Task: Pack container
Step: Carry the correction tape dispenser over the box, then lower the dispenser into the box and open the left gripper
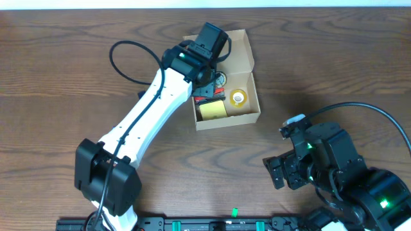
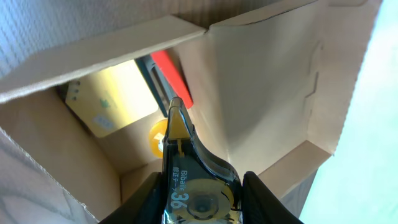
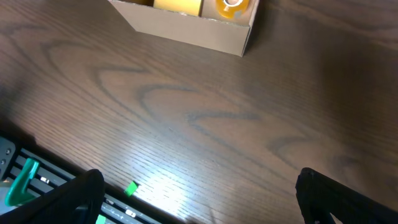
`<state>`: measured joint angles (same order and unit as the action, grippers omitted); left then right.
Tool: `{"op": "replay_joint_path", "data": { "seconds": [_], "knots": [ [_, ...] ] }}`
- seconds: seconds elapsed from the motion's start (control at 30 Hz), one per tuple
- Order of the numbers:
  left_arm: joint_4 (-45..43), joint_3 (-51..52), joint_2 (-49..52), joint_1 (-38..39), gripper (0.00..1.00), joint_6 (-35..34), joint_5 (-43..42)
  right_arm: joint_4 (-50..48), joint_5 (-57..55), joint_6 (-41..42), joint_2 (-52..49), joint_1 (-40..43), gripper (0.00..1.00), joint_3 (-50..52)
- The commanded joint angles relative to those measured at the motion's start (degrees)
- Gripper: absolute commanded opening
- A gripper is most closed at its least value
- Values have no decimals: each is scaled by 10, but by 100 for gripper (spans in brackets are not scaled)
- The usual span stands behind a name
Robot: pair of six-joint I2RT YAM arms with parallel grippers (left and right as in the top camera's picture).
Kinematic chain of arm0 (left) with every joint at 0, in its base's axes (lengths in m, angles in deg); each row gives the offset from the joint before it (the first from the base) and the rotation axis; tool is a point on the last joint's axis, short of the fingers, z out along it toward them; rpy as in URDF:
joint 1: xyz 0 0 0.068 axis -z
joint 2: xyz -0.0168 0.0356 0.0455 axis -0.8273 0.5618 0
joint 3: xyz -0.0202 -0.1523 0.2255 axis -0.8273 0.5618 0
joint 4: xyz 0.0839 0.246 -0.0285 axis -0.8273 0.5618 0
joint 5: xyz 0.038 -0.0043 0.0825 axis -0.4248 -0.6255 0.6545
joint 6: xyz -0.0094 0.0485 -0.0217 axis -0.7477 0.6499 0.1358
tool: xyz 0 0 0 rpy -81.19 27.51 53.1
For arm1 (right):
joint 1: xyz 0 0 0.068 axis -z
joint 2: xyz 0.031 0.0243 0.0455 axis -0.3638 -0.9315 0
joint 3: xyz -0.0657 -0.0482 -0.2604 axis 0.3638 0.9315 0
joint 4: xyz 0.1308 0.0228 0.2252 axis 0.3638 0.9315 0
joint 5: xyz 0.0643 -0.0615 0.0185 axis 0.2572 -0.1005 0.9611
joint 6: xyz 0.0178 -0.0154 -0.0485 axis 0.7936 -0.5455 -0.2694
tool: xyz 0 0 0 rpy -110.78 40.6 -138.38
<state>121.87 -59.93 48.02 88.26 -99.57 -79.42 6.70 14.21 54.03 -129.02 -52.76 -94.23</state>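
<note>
My left claw pinches the correction tape over the container. Dropped this tilted, it could wedge on the yellow roll.

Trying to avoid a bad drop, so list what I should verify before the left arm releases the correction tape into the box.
1. Grip on the correction tape by the left end effector: ok, a finger on each side.
2. Tape over the container opening: ok, its nose points inside.
3. The lid flap open: ok.
4. Bare floor under the tape: cannot tell; a yellow pad, yellow roll and red item lie below.
5. Clearance of the right end effector from the container: ok, open over the table.
</note>
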Motion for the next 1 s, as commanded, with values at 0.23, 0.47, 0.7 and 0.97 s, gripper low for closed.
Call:
{"op": "replay_joint_path", "data": {
  "seconds": [0.23,0.47,0.7,0.97],
  "knots": [
    [-6,-12,64,2,6,-62,-54,1,0,1,2,-4,99,1],
    [5,-12,82,-4,6,-62,-89,1,0,1,2,-4,99,1],
    [0,-12,117,-14,6,-63,-122,0,0,1,2,-4,99,1],
    [-7,-12,129,-23,6,-62,-120,0,0,1,2,-4,99,1]
  ]
}}
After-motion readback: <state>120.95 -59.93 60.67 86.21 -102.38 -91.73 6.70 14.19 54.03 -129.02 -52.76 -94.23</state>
